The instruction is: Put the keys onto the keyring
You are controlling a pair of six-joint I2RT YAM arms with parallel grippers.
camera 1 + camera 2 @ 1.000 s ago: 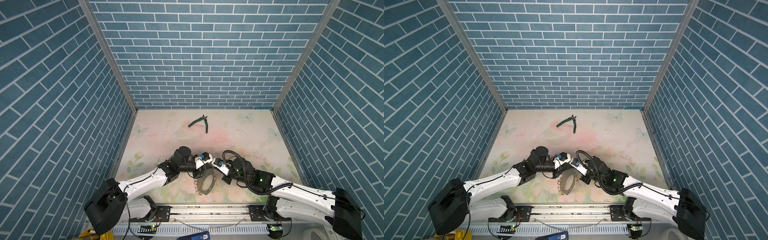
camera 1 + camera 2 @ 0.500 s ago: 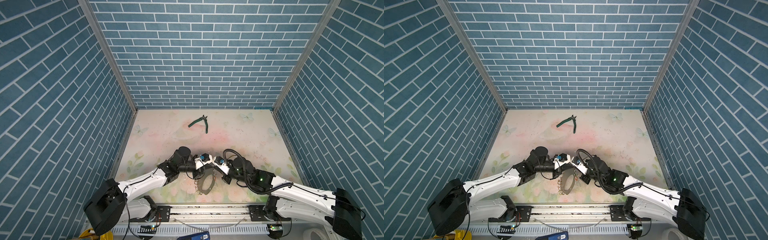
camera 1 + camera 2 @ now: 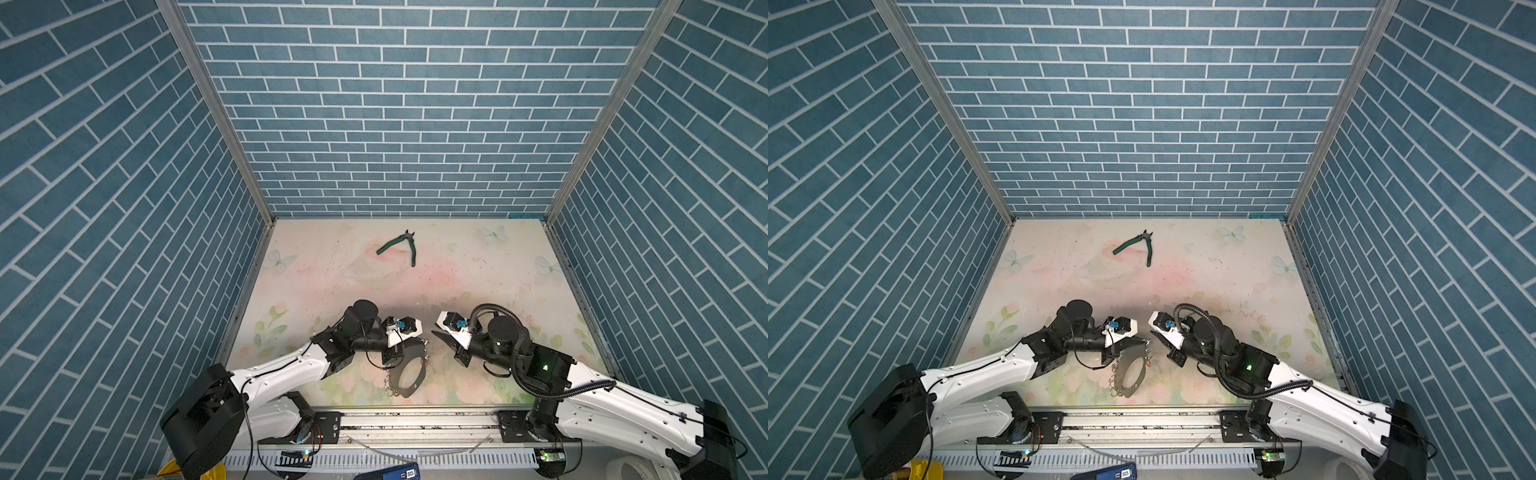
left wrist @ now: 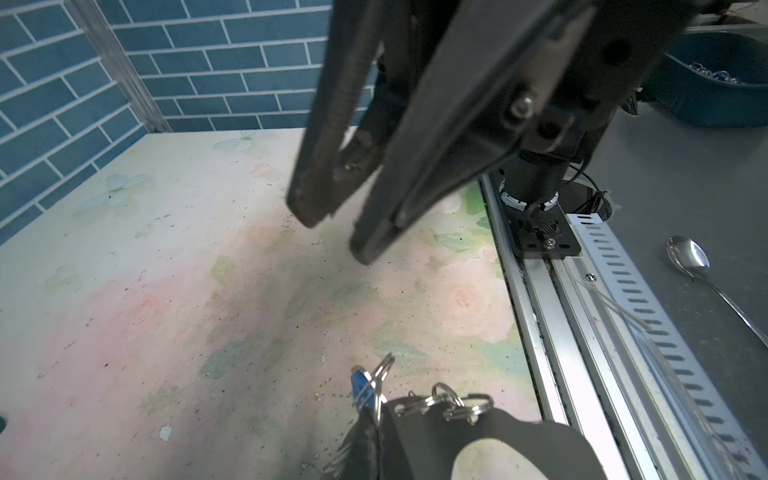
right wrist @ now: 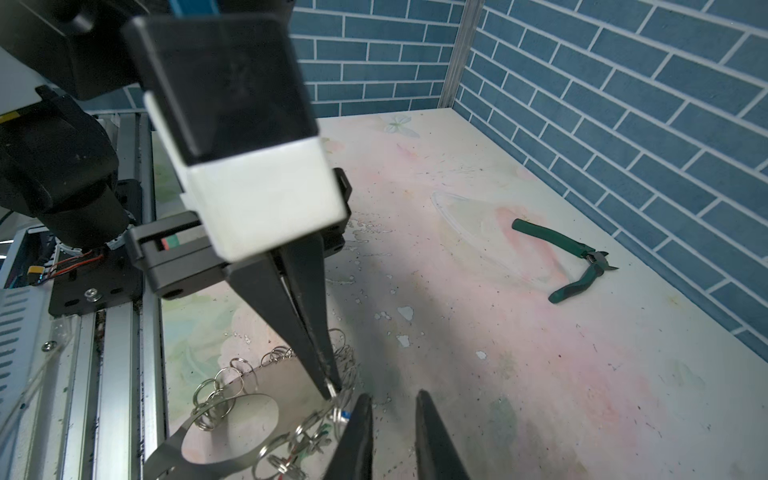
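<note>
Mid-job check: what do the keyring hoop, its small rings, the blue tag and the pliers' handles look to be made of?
Keyring: thin flat sheet, grey with a dull sheen, probably metal, possibly stiff plastic. Small rings: bright coiled wire, steel by the look. Blue tag: solid blue, likely plastic. Pliers: green handle sleeves look rubbery; head dark metal.

Left arm and right arm: white link shells, black joint housings, black base plates bolted on the aluminium rail. Right arm carries corrugated black conduit and a green indicator light. Left gripper: black tapered fingers
</note>
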